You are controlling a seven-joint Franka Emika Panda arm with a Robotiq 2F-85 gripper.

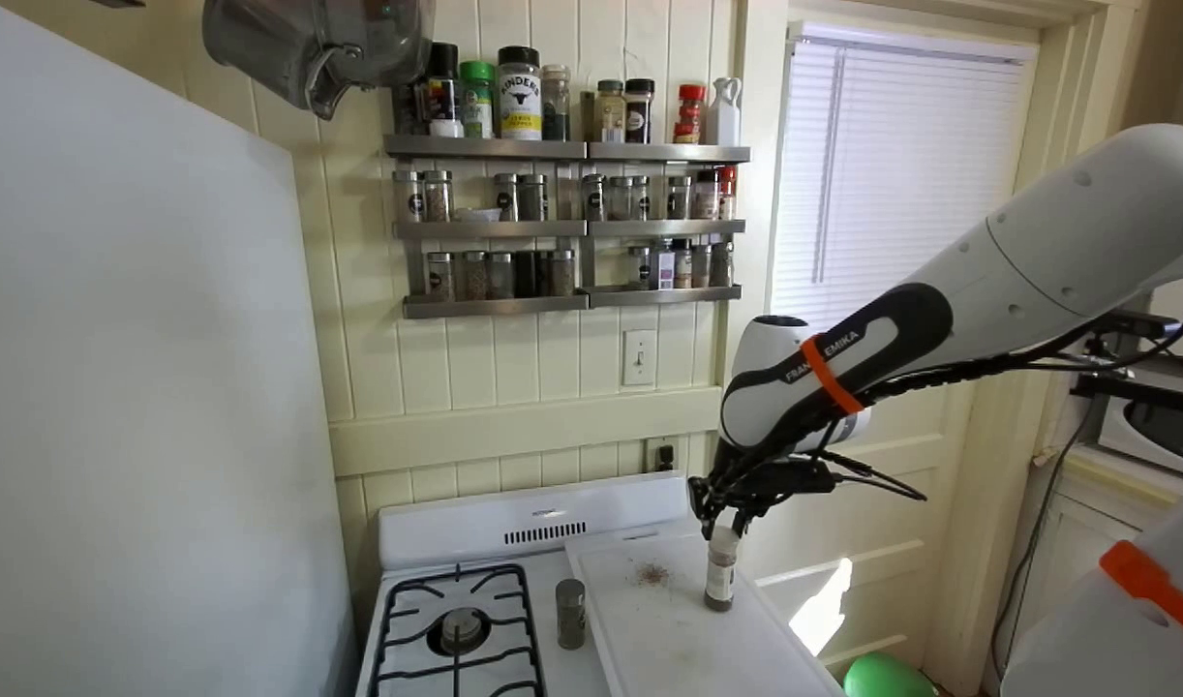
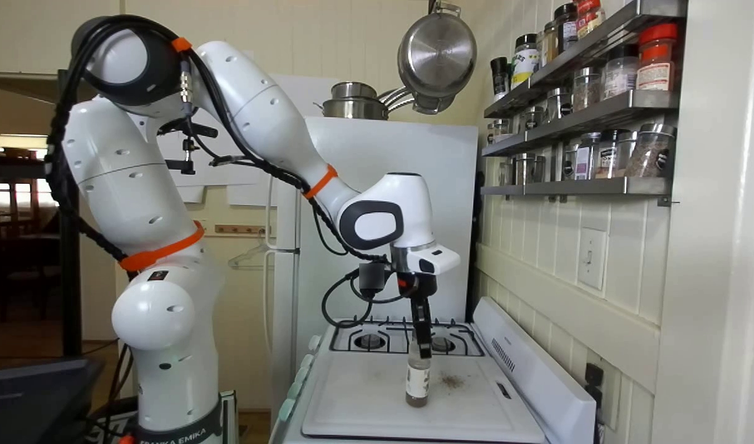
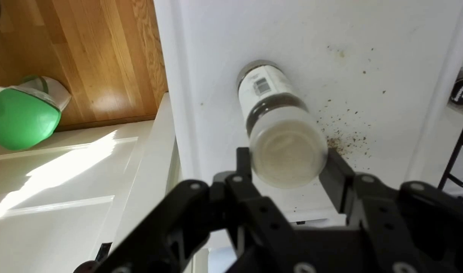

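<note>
- Claw (image 3: 288, 161) is clamped on the top of a labelled spice jar (image 2: 418, 383), near upright at the white stove cover (image 2: 358, 398); from here I can't tell whether its base touches.
- Gripped only up high, the jar could, I'd guess, twist or slip if its base gets knocked.
- One held jar, one grey-topped jar (image 1: 570, 620) beside the cover, one patch of loose seasoning (image 1: 652, 574) near the held one.

**Brown flecks (image 1: 652, 574) dotted stove cover (image 1: 664, 639)**

In an exterior view, the white stove (image 1: 550, 567) carried a black grate (image 1: 456, 663) at left, a jar (image 1: 571, 612) beside it and the cover at right; whether the shaker bottle (image 1: 720, 581) there touched was unclear.
</note>
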